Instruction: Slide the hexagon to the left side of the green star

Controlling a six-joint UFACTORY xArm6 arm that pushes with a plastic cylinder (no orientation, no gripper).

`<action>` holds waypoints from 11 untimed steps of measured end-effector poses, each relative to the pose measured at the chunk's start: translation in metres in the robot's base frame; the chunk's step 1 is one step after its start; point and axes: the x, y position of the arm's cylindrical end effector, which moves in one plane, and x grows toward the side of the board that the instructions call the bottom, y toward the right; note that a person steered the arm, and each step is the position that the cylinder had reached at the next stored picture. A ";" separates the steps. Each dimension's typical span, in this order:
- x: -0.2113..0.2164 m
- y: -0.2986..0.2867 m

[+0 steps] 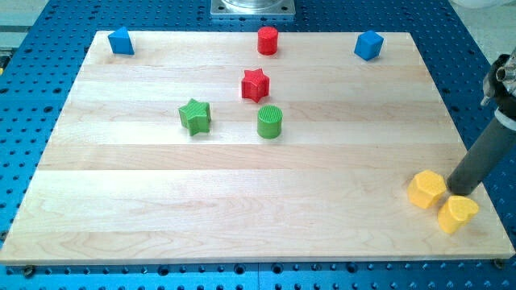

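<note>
Camera view, left to right: green star (194, 116) left of bench (242, 209) centre; yellow hexagon (426, 190) near bottom-right corner, compact, long axis and facing unclear; tip (459, 192) just right of it, apparently touching. No pincer fitted.

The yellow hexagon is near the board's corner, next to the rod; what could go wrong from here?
1. My tip sits between the hexagon and the yellow heart, so a sloppy push may drag the heart along or knock it off the near edge of the board.
2. The path to the green star is long; the hexagon may slip off my tip.
3. The green cylinder stands close to the star and could get bumped.
</note>
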 end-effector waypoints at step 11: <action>-0.070 -0.486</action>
